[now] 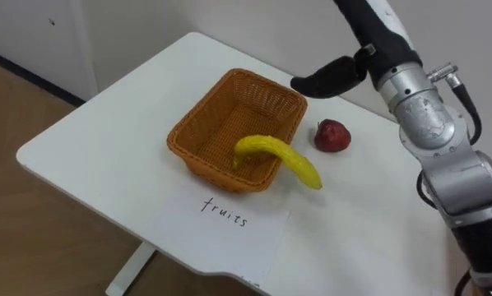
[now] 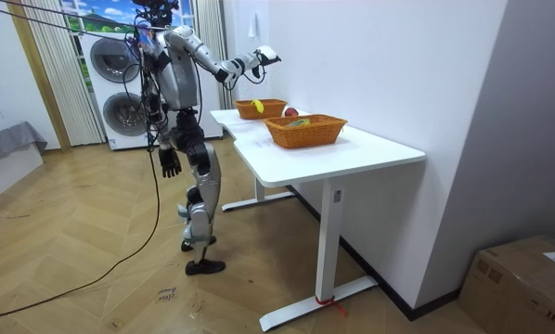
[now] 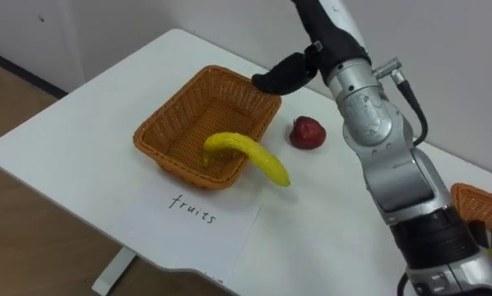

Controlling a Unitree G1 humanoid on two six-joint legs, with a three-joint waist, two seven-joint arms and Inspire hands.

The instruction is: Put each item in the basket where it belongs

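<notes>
Nearest, lettered paper sheet (image 1: 229, 222) on surface (image 1: 106, 140). Beyond, below right hand (image 1: 328, 76), fruit basket (image 1: 209, 123) with banana (image 1: 279, 158) draped over near rim, half out. Hand stretched flat, holding nothing. Red apple (image 1: 332, 136) just beneath hand, unsorted on surface. Left hand (image 2: 171, 164) at side.

Soft, even indoor light falls on the white surface (image 1: 106, 140), bright but without glare. The basket (image 1: 221, 115) throws only a faint shadow at its base, and a thin one lies under the banana (image 1: 279, 154). A small highlight sits on the apple (image 1: 332, 136). In the room view the wood floor (image 2: 73, 250) carries a pale sheen, and the wall (image 2: 380, 232) beneath the surface lies in shade.
</notes>
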